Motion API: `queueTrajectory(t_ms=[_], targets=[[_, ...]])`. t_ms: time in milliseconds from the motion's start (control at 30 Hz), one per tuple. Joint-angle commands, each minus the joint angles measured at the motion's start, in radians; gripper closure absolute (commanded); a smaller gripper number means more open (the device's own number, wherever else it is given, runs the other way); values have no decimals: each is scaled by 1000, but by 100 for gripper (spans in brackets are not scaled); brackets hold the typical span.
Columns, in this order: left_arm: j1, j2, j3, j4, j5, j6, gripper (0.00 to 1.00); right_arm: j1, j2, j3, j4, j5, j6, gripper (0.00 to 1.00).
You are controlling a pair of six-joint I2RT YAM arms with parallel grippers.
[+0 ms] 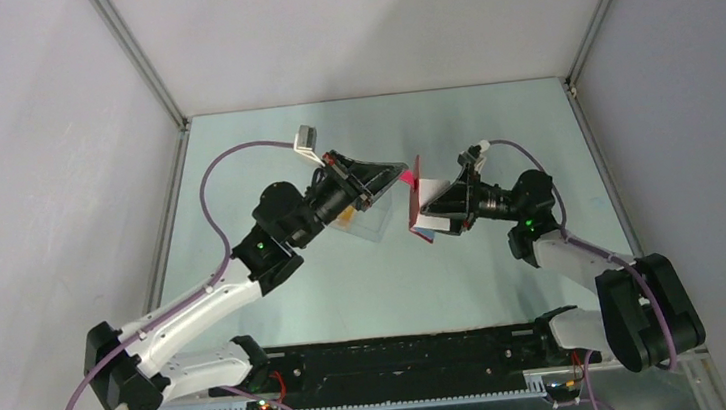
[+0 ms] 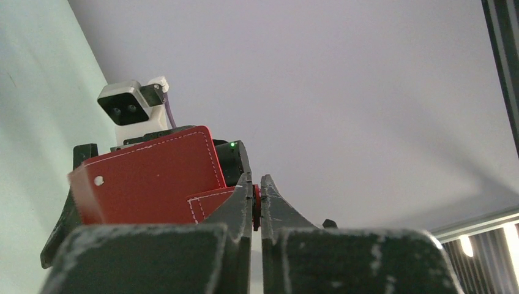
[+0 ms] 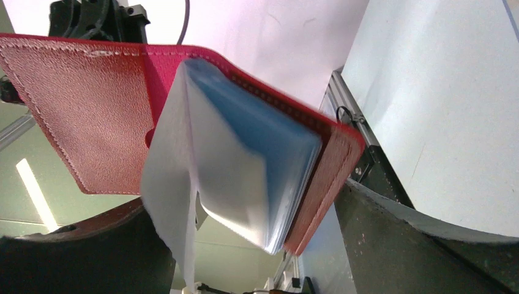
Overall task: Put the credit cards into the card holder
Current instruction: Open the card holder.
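The card holder [image 1: 416, 198], a red wallet, hangs in the air between my two grippers above the table's middle. My left gripper [image 1: 397, 175] is shut on its little red closing tab [image 2: 256, 206], and the red cover [image 2: 153, 177] stands just beyond the jaws. My right gripper [image 1: 426, 211] grips the wallet from the other side. In the right wrist view the wallet [image 3: 92, 104] is open between my fingers [image 3: 404, 239], with its blue-grey sleeves [image 3: 263, 153] fanned out. An orange-tan credit card [image 1: 344, 219] shows partly under the left gripper; any other cards are hidden.
A clear plastic box [image 1: 369, 223] lies on the table under the left gripper. The pale green table [image 1: 492, 122] is fenced by grey walls with metal corner posts. The arm bases and a black rail [image 1: 404, 357] run along the near edge.
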Motion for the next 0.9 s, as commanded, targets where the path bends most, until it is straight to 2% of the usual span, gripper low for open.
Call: queueTrajectory(t_ms=[0,100,267,400,533,667,867], targets=[[10,-7,21,73,19,-6,100,-31,-21,-17,100,-1,39,10],[14,-2,21,73,18,8,100,-88,-64,-31,56,-23,23,6],[18,20,37,72,29,6,100,-185,-208,-33,-335,-27,-181,1],[17,38,77,74,48,1,100,-230,-249,-33,-494,-26,-275,1],[17,48,119,74,69,2,100,-233,-229,-47,-444,-32,-241,2],[18,46,135,73,70,-1,100,-235,-200,-54,-316,-54,-173,7],[17,43,147,82,84,-11,100,-226,-169,-54,-126,-67,-69,10]])
